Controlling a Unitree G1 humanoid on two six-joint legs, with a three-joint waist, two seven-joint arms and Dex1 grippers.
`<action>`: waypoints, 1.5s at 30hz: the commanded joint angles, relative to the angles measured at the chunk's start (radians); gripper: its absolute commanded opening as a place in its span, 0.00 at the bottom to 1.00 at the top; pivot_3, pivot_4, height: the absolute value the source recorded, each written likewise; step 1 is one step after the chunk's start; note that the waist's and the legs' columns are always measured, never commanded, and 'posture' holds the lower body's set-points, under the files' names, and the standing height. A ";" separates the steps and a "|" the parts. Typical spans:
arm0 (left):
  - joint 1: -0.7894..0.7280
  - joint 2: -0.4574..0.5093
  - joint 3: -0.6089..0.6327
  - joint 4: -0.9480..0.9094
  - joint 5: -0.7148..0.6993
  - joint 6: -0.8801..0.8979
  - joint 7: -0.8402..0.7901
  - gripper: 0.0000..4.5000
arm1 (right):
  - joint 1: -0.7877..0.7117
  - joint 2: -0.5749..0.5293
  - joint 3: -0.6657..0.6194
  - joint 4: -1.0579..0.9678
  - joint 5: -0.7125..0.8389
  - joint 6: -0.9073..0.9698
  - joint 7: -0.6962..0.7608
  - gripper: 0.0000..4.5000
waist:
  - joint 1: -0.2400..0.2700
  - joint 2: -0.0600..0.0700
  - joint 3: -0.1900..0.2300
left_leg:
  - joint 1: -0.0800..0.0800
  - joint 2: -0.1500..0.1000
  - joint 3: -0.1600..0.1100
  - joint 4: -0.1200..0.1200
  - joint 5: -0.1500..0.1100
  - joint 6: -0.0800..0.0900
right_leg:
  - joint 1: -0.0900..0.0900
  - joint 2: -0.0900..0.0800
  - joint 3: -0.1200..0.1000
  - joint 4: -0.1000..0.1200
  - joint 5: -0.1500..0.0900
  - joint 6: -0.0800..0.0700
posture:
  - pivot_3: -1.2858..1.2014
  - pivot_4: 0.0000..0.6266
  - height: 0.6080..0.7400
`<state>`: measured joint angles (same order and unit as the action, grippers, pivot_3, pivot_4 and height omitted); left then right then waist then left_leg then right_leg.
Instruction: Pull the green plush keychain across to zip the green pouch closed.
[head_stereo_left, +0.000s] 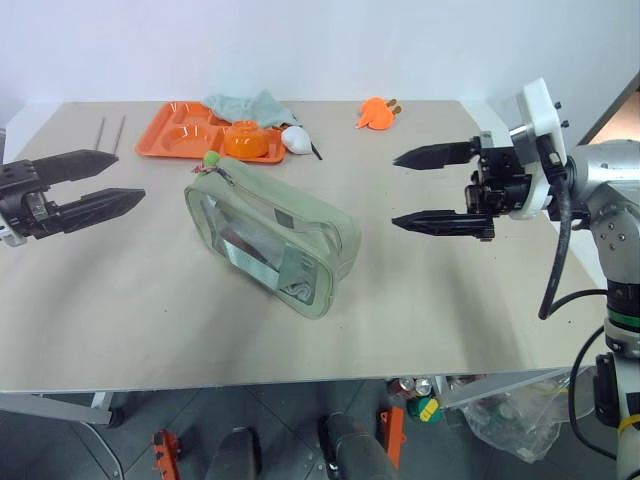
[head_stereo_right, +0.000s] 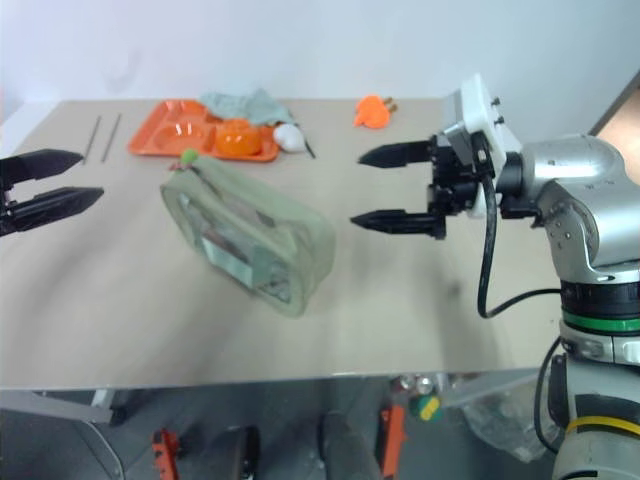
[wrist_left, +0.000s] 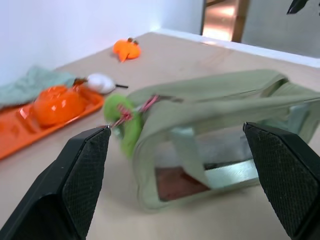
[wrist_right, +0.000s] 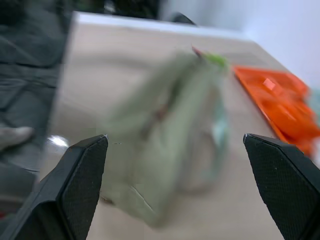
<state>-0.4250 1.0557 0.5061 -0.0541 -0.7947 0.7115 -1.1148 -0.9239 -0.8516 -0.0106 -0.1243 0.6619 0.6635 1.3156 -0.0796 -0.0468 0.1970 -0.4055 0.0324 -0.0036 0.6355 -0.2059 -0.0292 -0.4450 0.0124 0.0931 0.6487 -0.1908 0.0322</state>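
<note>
The green pouch (head_stereo_left: 270, 235) lies on the beige table (head_stereo_left: 440, 300), angled from far left to near right, its clear side panel facing me. The green plush keychain (head_stereo_left: 211, 159) hangs at the pouch's far-left end, by the tray; in the left wrist view it is a lime ring (wrist_left: 125, 122) on a pink-red cord at the pouch's (wrist_left: 220, 130) corner. My left gripper (head_stereo_left: 95, 183) hovers open to the left of the pouch, pointing at it. To the pouch's right, the right gripper (head_stereo_left: 415, 190) hangs open, aimed left. Neither touches anything.
An orange tray (head_stereo_left: 180, 130) with an orange bowl-like piece (head_stereo_left: 243, 139) sits at the far left, a pale teal cloth (head_stereo_left: 248, 104) and a white object (head_stereo_left: 296, 139) beside it. An orange plush toy (head_stereo_left: 376, 113) lies at the far centre. Two thin rods (head_stereo_left: 110, 130) lie far left.
</note>
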 joint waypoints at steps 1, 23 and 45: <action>0.012 -0.005 0.007 -0.034 -0.010 0.000 0.009 0.98 | -0.040 0.008 -0.008 -0.071 0.082 0.063 0.023 1.00 | 0.002 0.000 0.000 | 0.000 0.000 -0.001 0.000 0.000 0.000 | 0.000 0.000 -0.001 0.000 0.000 0.000 | 0.52 0.24 1.00; -0.009 -0.034 -0.042 -0.116 -0.077 0.041 0.039 0.98 | 0.049 0.070 0.148 -0.017 -0.187 -0.089 -0.062 1.00 | 0.002 -0.001 -0.001 | -0.001 0.000 -0.002 0.001 0.000 0.000 | 0.001 0.000 -0.002 0.000 0.000 0.001 | 0.52 0.24 1.00; -0.008 -0.029 -0.025 -0.149 -0.118 0.073 0.081 1.00 | 0.078 0.175 0.213 0.130 -0.367 -0.245 -0.105 0.58 | 0.002 -0.001 -0.001 | -0.001 -0.001 -0.003 0.002 0.000 0.000 | 0.001 0.000 -0.003 0.000 0.001 0.001 | 0.52 0.24 1.00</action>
<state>-0.4173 1.0045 0.4404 -0.1774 -0.9026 0.7870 -1.0340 -0.8410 -0.6701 0.2202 0.0256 0.2880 0.4340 1.1983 -0.0775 -0.0478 0.1964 -0.4066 0.0319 -0.0066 0.6374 -0.2057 -0.0294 -0.4439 0.0120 0.0901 0.6492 -0.1901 0.0333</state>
